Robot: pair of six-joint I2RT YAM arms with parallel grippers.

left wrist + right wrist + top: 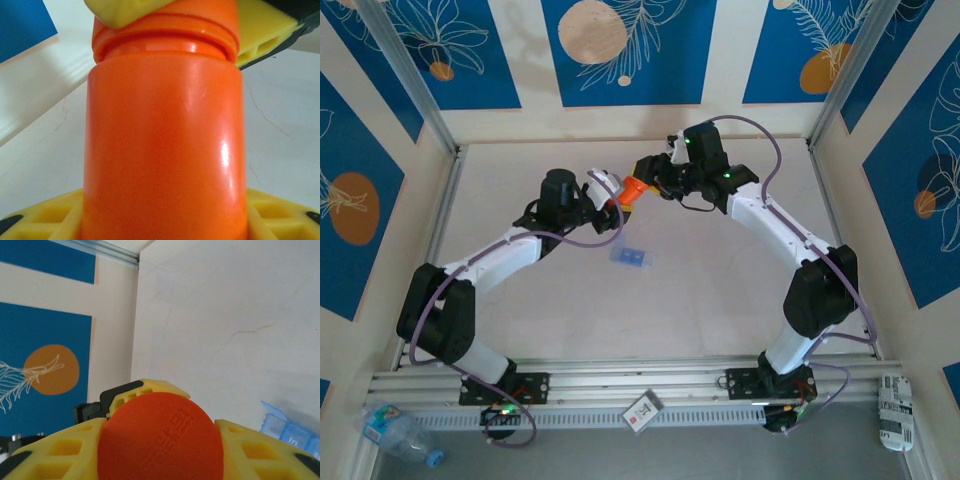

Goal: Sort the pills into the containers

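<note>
An orange cylindrical bottle [632, 192] hangs above the back middle of the table, between both grippers. My left gripper [612, 190] is shut on its body [165, 150], its yellow fingers [45, 220] on either side. My right gripper [656, 183] comes from the right and is shut on the bottle's orange cap [160, 440], yellow fingers [55, 455] pressed against both sides. The containers, a flat translucent blue box [630, 257] with a row of compartments, lie on the table in front of the bottle, with lids partly up [290, 426]. The pills are hidden.
Cream walls with blue panels close the table at the back and sides. An aluminium rail [620, 380] runs along the near edge. Beyond it lie a plastic water bottle [400, 432], a small card [642, 411] and a crumpled packet [897, 410].
</note>
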